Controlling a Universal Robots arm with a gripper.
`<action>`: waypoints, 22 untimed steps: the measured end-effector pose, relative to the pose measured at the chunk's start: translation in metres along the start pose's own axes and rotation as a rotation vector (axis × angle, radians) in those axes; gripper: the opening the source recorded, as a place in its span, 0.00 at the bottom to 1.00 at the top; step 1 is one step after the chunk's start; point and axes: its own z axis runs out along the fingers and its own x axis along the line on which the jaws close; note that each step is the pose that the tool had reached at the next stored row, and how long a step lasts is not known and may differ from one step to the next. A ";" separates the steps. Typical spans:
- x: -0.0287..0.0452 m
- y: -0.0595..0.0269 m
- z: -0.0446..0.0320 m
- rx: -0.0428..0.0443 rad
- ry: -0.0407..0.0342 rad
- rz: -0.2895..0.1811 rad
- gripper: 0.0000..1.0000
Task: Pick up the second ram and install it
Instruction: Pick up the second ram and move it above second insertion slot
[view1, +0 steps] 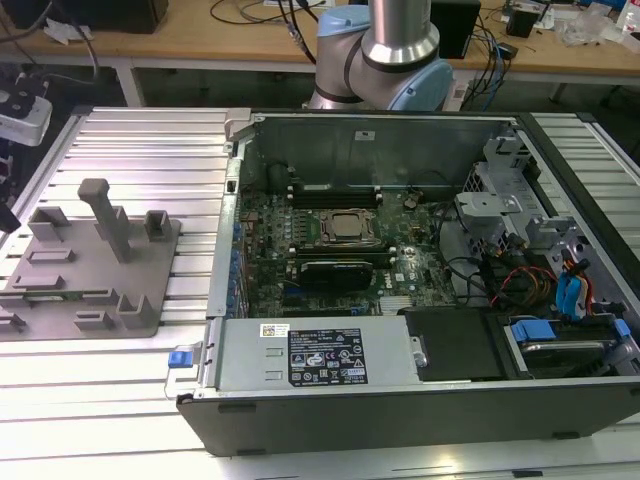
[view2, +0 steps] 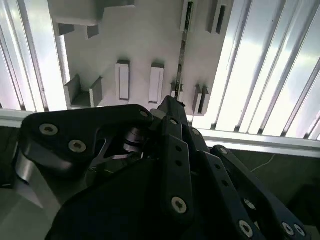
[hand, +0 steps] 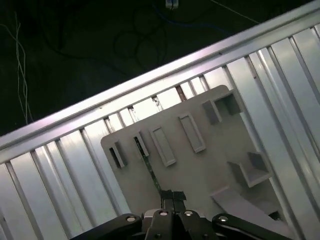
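Note:
The second ram (view1: 60, 294) is a thin green stick that lies in a slot of the grey tray (view1: 150, 300), at the exterior view's left. In both wrist views it shows edge-on as a narrow dark-green line (view2: 182, 45) (hand: 152, 172) across the tray (hand: 200, 170). My gripper (hand: 173, 196) hangs well above the tray, over the ram's line and apart from it. Its black fingertips (view2: 172, 107) are pressed together with nothing between them.
An open computer case (view1: 420, 390) stands at the exterior view's right, with the motherboard (view1: 330, 240), long black memory slots (view1: 335, 190), a black card (view1: 335, 270) and cables inside. The tray carries several upright grey holders (view1: 110, 220). A ribbed metal table (view1: 150, 140) lies under everything.

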 end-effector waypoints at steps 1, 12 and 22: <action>0.0000 0.0000 0.0001 -0.0006 0.0013 -0.027 0.08; 0.0000 0.0000 0.0018 -0.0062 0.0131 -0.287 0.08; 0.0006 -0.0004 0.0207 -0.0073 0.0154 -0.330 0.08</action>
